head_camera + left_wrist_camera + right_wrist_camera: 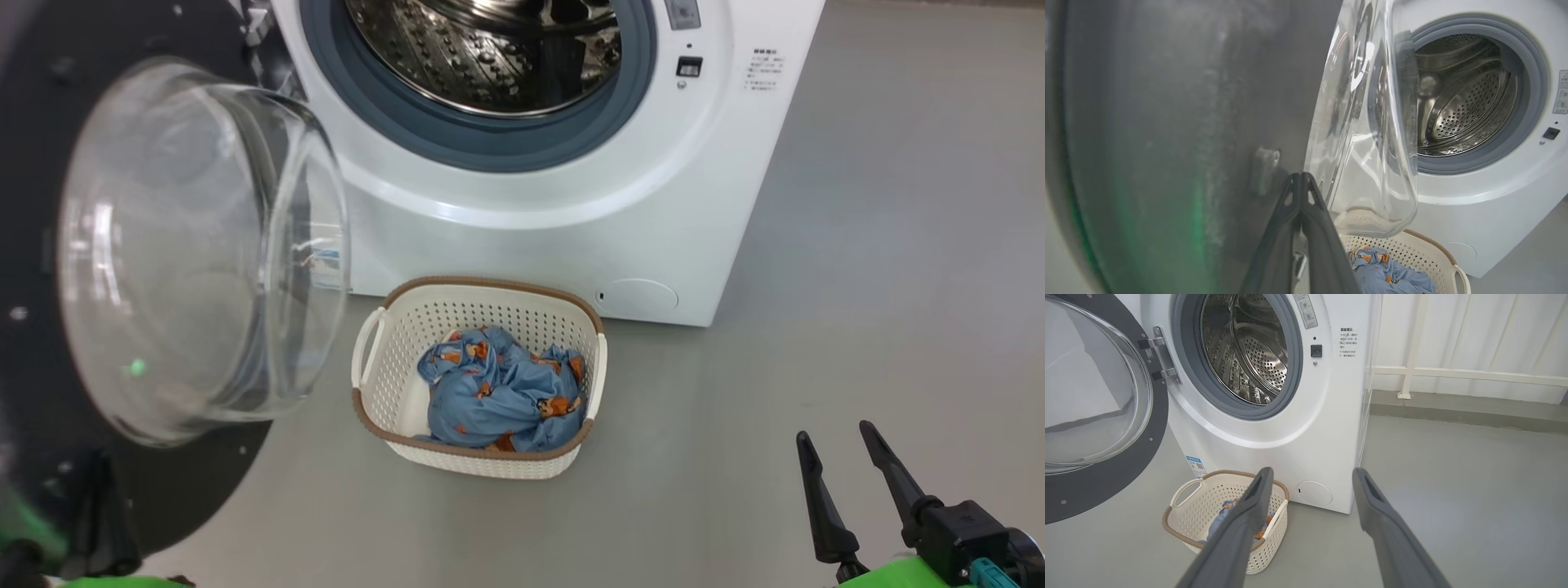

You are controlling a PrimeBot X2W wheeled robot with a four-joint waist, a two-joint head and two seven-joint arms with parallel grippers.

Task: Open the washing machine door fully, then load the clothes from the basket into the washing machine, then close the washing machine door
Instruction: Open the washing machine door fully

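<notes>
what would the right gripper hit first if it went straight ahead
The right gripper would most likely meet the washing machine first, on its lower front just above the round cap; depth is hard to judge.

1 washing machine (571, 237), 1 door (196, 253), 1 basket (482, 314)

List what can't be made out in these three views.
1. Left tool: shut, but contact with the washing machine door is unclear; left wrist view, door blurred close-up.
2. Clothes: number of pieces; head view, bunched together in the basket.
3. Washing machine label: text too small, head view.
4. Drum top: cut off by head view's upper edge.
</notes>
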